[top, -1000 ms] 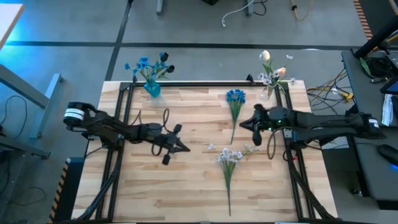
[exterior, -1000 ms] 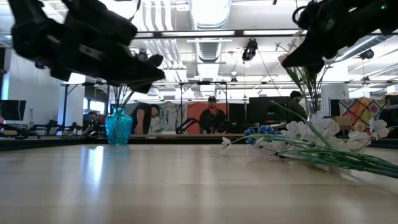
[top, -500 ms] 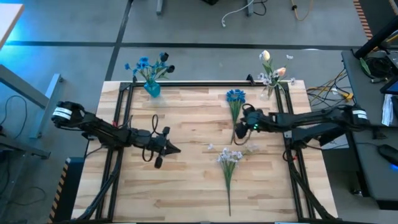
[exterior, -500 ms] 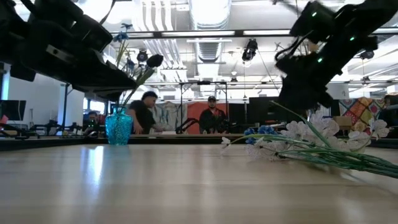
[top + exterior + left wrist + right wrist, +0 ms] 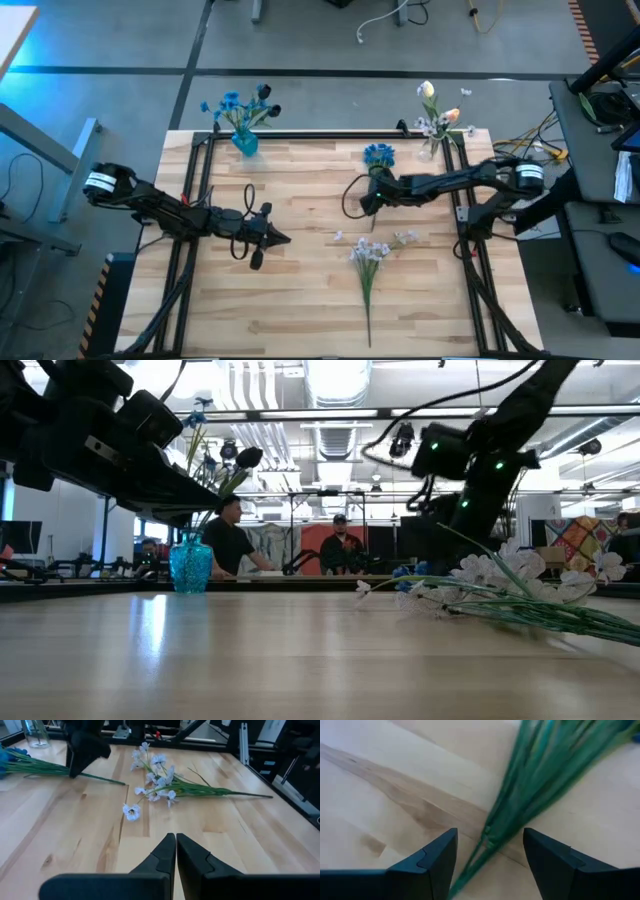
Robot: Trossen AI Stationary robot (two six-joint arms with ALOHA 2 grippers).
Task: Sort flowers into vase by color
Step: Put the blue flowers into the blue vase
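Note:
A blue sprig (image 5: pixel 378 156) lies on the table at the far right, its green stem (image 5: pixel 520 795) running toward the near edge. My right gripper (image 5: pixel 366 203) is open and tipped down over that stem, one finger on each side (image 5: pixel 490 855), and does not touch it. A white-lilac sprig (image 5: pixel 368 254) lies flat nearer the front edge. My left gripper (image 5: pixel 282 238) hovers shut over the table's middle left (image 5: pixel 175 851). A blue vase (image 5: pixel 244 142) with blue flowers stands at the far left. A clear vase (image 5: pixel 434 140) with peach buds and pale blossoms stands at the far right.
Black frame rails (image 5: pixel 200 190) run along the table's left, right and far edges. People stand in the room beyond the far edge (image 5: pixel 342 550). Bare wood (image 5: pixel 270 300) lies toward the near left of the table.
My right gripper has swung from the table's right side toward the left and down, tipping its fingers downward until they stand over the blue sprig's stem. My left gripper has drawn back a little toward the table's left edge, then kept still. The flowers have not moved.

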